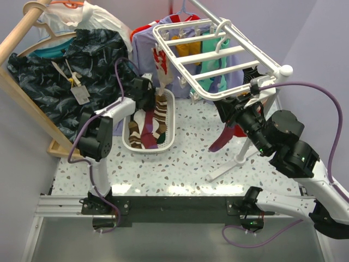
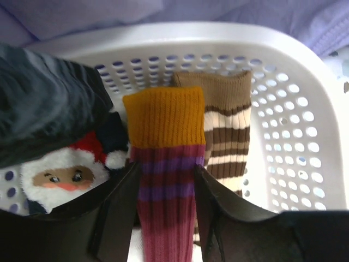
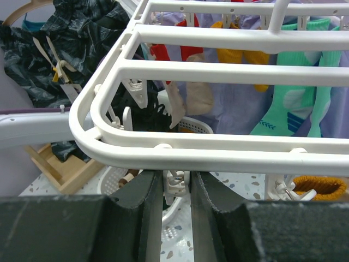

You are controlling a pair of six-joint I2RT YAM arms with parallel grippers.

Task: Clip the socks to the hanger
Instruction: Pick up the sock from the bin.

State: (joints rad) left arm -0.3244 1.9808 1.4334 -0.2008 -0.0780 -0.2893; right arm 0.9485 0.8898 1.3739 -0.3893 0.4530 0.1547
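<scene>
Left gripper [image 2: 164, 183] is down inside the white basket [image 2: 294, 98]. Its jaws are drawn in on the maroon sock [image 2: 166, 155] (purple bands, mustard cuff), with both fingers still closing at its sides just below the cuff. It is not yet a firm hold; the sock's lower end runs out of view. The brown sock [image 2: 226, 131] with cream stripes lies right behind it, touching. A Santa sock [image 2: 60, 174] sits off to one side and is not wanted. Right gripper [image 3: 172, 204] is up under the near bar of the hanger [image 3: 218, 155], fingers pinched narrow on a small white clip [image 3: 174, 183] dangling from that bar. In the top view a second maroon sock [image 1: 221, 137] hangs below that gripper, above the table [image 1: 185, 164]. Cannot tell whether the clip has it. Step in hand, as I judge it, is to draw the maroon sock out of the basket and bring it to the hanger. Lift straight up so the brown neighbour does not drag along. Leave the cuff standing proud of the fingers, since that free edge must enter a clip's mouth. Soft knit will sag and swing, so go slowly past the basket rim and lead with the cuff. The hooked frame likely sways if pushed, so approach gently.
</scene>
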